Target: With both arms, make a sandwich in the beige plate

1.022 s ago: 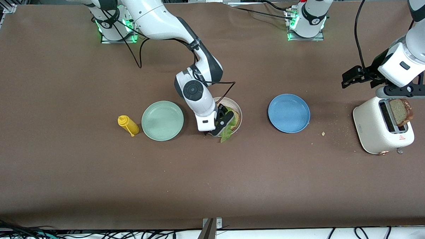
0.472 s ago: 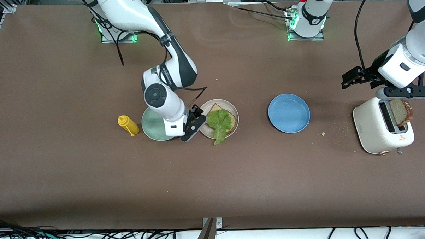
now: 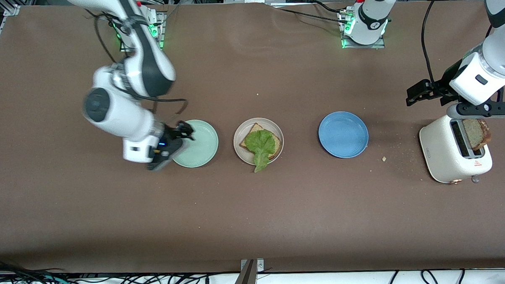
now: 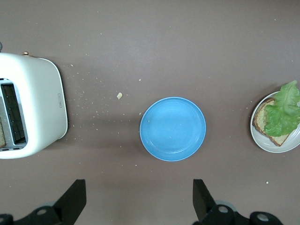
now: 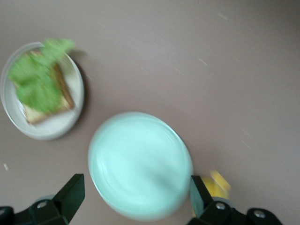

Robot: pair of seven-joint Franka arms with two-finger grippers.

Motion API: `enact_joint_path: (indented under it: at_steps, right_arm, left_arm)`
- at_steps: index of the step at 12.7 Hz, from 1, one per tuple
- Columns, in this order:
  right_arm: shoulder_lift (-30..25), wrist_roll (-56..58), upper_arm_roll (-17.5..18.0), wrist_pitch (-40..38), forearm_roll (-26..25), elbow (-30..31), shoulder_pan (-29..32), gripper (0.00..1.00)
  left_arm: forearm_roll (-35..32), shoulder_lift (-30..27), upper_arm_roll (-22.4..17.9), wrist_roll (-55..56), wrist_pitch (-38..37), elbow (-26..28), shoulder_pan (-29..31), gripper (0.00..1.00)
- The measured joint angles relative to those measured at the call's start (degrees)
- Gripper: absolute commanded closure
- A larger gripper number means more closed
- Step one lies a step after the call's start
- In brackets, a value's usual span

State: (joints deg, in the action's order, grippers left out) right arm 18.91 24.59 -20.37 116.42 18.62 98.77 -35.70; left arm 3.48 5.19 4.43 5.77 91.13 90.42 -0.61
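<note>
Right gripper (image 3: 175, 142), fingers spread, left the beige plate (image 3: 240, 144); three plates, two bread slices.

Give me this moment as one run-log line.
right gripper: open, empty, over mint-green plate edge | left gripper: open, over toaster | beige plate: bread slice plus lettuce, top slice missing

Lighting even, overhead, bright enough; soft shadows only, e.g. beside the toaster (image 3: 450, 154) and blue plate (image 3: 343, 134). No glare on the table (image 3: 255, 217). Front + left wrist views sharp. Right wrist view heavily motion-blurred: mint-green plate (image 5: 139, 165) and lettuce (image 5: 38, 77) smeared; right arm (image 3: 117, 111) blurred in front view too.
</note>
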Motion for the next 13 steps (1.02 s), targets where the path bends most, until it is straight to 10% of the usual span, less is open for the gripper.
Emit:
enact_joint_path:
  at_steps: [5, 13]
  right_arm:
    - [-11.76, -9.05, 0.32, -10.22, -7.26, 2.31, 5.80, 0.00]
    - [-18.28, -21.96, 14.73, -18.74, -17.87, -2.32, 21.97, 0.00]
  left_arm:
    - [0.00, 0.15, 0.01, 0.00, 0.39, -0.05, -0.01, 0.00]
    - [0.00, 0.68, 0.30, 0.01, 1.06, -1.06, -0.30, 0.00]
